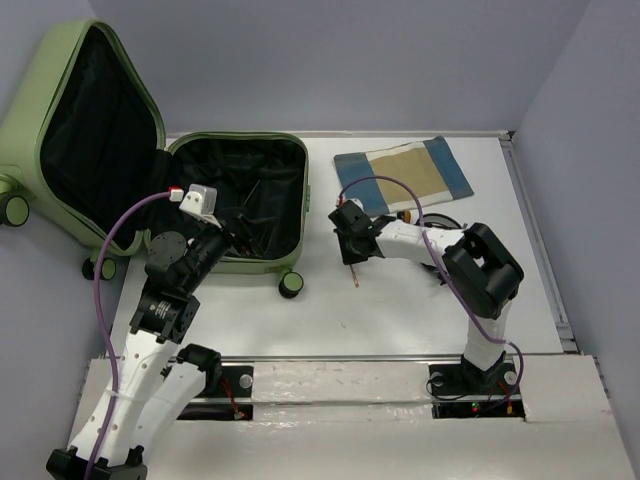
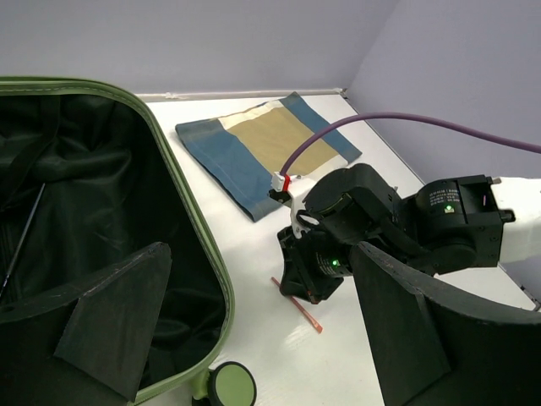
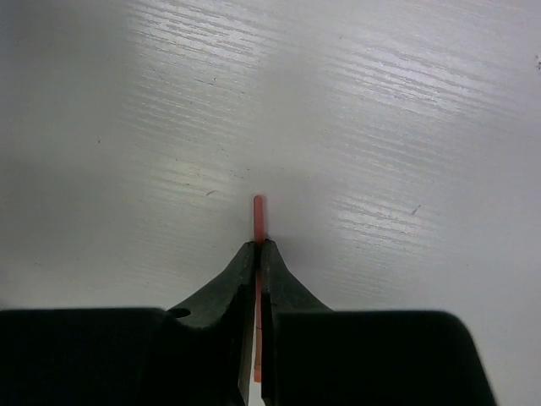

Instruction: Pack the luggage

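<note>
My right tool [image 3: 258, 247]: fingers pressed together on a thin orange-red stick [image 3: 258, 211], whose end pokes out past the tips, above the bare middle of the white worktop [image 1: 400, 320]. My left tool [image 2: 260, 249]: fingers spread wide apart, at the near rim of the small pale olive-green hard-shell suitcase [image 1: 22, 130]. The suitcase lies open at the far left corner, black lining showing, lid leaning out past the left edge. Folded blue-and-tan striped cloth [image 1: 402, 172] lies flat by the far edge.
</note>
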Robot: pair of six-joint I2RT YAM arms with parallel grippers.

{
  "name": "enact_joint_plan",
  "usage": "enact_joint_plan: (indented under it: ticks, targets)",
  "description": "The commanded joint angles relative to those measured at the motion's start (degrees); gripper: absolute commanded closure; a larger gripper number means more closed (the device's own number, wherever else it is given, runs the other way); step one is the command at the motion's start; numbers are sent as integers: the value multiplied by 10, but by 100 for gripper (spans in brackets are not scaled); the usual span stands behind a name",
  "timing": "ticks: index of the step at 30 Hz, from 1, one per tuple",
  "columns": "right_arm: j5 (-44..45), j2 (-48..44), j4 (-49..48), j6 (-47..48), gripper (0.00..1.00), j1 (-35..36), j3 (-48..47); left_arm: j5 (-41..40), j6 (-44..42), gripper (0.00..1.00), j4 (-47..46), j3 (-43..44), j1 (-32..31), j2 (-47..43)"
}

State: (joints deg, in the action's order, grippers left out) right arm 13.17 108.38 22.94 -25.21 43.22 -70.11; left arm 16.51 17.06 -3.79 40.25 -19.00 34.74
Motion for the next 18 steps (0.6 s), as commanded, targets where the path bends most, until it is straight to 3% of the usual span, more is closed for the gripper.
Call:
enact_joint_plan:
  ticks: [1,6,9,12,13,15,16,17,18]
  targets:
    - [45,-3,39,7,93,4,-10,14,2,1,-20,24,3,-6]
    - [55,-92,5,41,93,4,-50,16,3,1,-20,25,3,-6]
    - [-17,-108,-18,80,93,4,-110,15,3,1,-20,25,3,-10]
    - [-88,-75,-16,93,93,9,-252,14,3,1,-20,26,5,-16]
    - [-111,-39,-17,84,93,9,-336,12,2,1,-20,26,8,-18]
    - [-192,31,-30,59,91,9,-417,10,1,1,-19,26,9,-21]
    - [-210,58,-29,33,79,9,-456,8,1,1,-18,26,10,-21]
    - [-233,81,-13,28,50,9,-527,7,0,1,-17,26,10,-22]
    - [-227,101,-1,27,39,9,-551,9,1,1,-17,26,10,-22]
